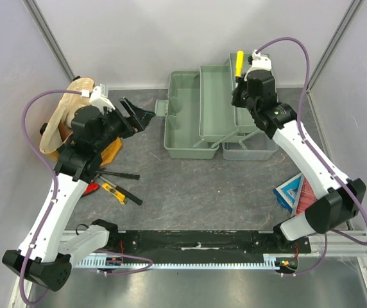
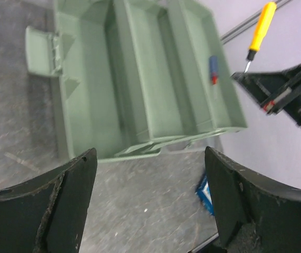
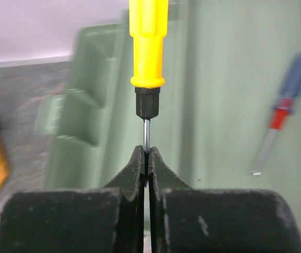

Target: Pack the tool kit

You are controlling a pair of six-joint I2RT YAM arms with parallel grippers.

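Right gripper (image 3: pixel 147 158) pinches the metal shaft of a yellow screwdriver (image 3: pixel 148 42) above the open green toolbox (image 1: pixel 187 115); a blue screwdriver (image 3: pixel 284 105) lies in its tray. Left gripper (image 2: pixel 150 195) hangs wide apart, nothing held, left of the box.

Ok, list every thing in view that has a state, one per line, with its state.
toolbox: open, trays folded out
yellow screwdriver: held by its shaft, above the toolbox
blue screwdriver: lying in a tray
right claw: shut on the yellow screwdriver
left claw: open, empty
bag: lying at the left, its mouth gaping
tools: loose on the table, not packed
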